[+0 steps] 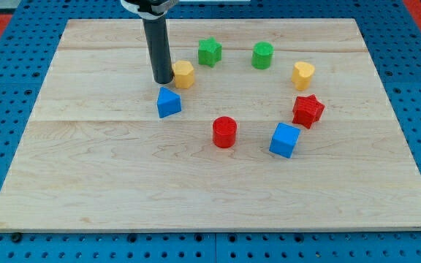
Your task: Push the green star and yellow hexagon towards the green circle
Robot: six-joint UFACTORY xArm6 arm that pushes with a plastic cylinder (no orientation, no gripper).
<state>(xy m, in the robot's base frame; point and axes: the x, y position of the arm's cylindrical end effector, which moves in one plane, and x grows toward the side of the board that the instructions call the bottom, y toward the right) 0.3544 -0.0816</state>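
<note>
1. Rod: dark, upright, entering from the view's top; my tip (164, 80) down on the counter (123, 190), touching or just beside the left side of the yellow hexagon (184, 74).
2. Gripper: none fitted, so no open or closed state to tell; nothing held.
3. Yellow hexagon: upper middle of the counter, just right of my tip, down-left of the green star (210, 52).
4. Green star: near the view's top, near the hexagon but apart from it.
5. Green circle (262, 55): right of the green star, level with it, a clear gap between.
6. Blue triangular block (169, 102): just below my tip, apart from the hexagon.
7. Red cylinder (224, 132): centre, toward the view's bottom.
8. Blue cube (284, 139): right of the red cylinder.
9. Red star-like block (308, 110): up-right of the blue cube, close by.
10. Yellow heart-like block (303, 74): above the red block, right of the green circle.
</note>
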